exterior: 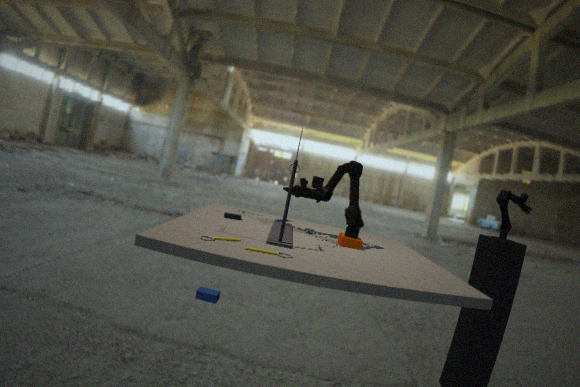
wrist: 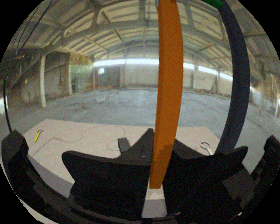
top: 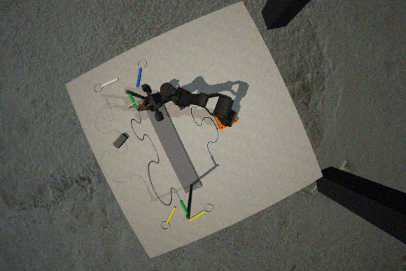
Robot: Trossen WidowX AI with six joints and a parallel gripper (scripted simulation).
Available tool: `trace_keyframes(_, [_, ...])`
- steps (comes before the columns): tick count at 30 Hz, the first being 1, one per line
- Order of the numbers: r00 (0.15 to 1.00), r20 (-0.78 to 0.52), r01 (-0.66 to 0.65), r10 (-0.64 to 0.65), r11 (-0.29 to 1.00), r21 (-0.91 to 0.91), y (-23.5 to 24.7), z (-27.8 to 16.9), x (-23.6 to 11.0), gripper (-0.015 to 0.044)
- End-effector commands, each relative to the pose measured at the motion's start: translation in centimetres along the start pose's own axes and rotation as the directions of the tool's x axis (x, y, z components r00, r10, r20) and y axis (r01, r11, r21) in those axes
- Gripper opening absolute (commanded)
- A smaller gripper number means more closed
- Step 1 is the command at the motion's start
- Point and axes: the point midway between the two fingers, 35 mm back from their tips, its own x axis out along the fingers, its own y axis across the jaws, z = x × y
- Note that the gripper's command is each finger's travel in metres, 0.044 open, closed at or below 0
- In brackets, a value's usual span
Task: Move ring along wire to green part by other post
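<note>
The orange handle runs up from between my fingers to its ring, which sits on the green part of the wire beside the near dark post. My gripper is shut on the lower end of the handle. The thin grey wire winds from there along the grey baseplate to the other green part at the far post. The ring itself is too small to make out clearly.
Spare rings lie on the table: one with a blue handle, one with a white handle, two with yellow handles. A grey block lies left of the wire. The arm's orange base stands mid-table.
</note>
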Motion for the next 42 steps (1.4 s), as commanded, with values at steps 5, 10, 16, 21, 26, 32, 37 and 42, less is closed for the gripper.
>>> trace_keyframes(5, [1.0,0.004,0.003,-0.003,1.0,-0.004,-0.1,0.2,0.1,-0.015])
trace_keyframes(10, [1.0,0.004,0.003,-0.003,1.0,-0.004,-0.1,0.2,0.1,-0.015])
trace_keyframes(16, [1.0,0.004,0.003,-0.003,1.0,-0.004,0.3,0.2,0.1,-0.015])
trace_keyframes(21, [1.0,0.003,0.002,-0.002,1.0,-0.003,0.8,0.2,0.1,-0.015])
trace_keyframes(26, [1.0,0.003,0.002,-0.002,1.0,-0.002,1.4,0.2,0.1,-0.015])
trace_keyframes(32, [1.0,0.003,0.002,-0.002,1.0,0.002,2.0,0.2,0.1,-0.015])
trace_keyframes(37, [1.0,0.003,0.001,-0.001,1.0,0.009,2.6,0.2,0.1,-0.015])
trace_keyframes(42, [1.0,0.002,0.001,-0.001,1.0,0.023,3.3,0.2,0.1,-0.015])
